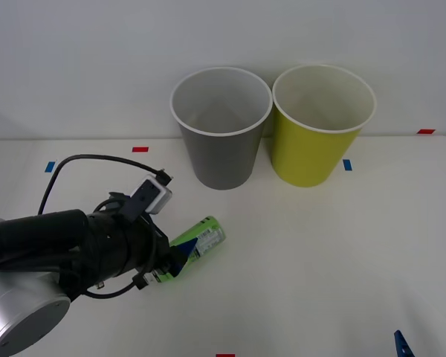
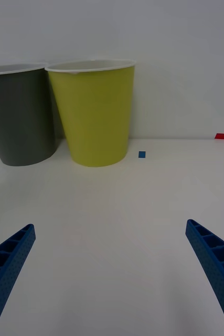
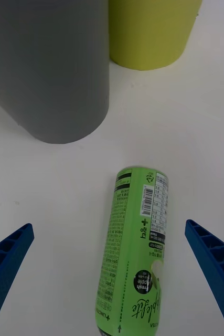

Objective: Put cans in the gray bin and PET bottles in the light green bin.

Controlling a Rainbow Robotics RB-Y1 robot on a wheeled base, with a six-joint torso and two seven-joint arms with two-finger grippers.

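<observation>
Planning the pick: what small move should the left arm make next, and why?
Probably ease the left gripper down and shut it on the PET bottle: the bottle lies on its side on the table between the open fingers, not yet gripped, short of the light green bin.

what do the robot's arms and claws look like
The left arm is black with a silver-gray base segment, a looping black cable and a small white camera block. Both the left claw and the right claw have blue, ribbed, tapering fingers.
</observation>
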